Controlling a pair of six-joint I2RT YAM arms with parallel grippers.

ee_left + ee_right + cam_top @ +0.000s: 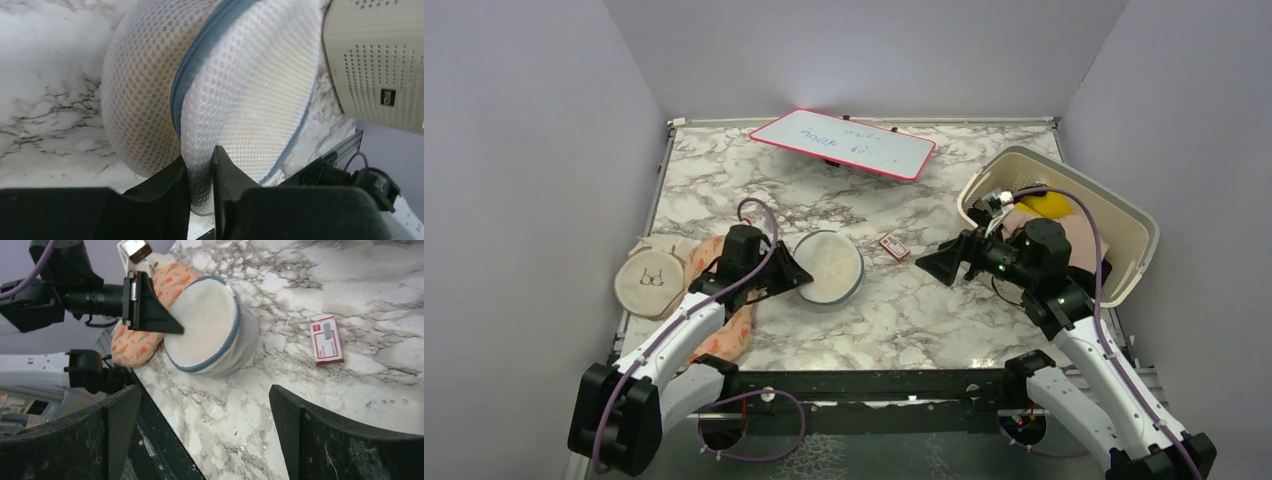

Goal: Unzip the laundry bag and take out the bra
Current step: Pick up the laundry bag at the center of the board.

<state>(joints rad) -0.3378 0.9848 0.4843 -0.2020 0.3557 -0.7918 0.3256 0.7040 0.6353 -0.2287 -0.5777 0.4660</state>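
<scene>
Mid-worktop (904,310), the bag (829,265) sits just R of our left gripper (796,272), which is clenched on a fold of mesh at the bag's L rim. The zipper trim (196,55) runs away from that pinch. Our right gripper (932,262) hangs spread, well apart to the R, facing the bag. We think the bra's inside, but can't confirm thru the mesh.

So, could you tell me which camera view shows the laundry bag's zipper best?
The left wrist view: the grey-blue zipper runs close-up across the laundry bag, above where the left gripper pinches the mesh. The right wrist view shows only thin trim round the rim; the top external view, a faint dark ring.
</scene>
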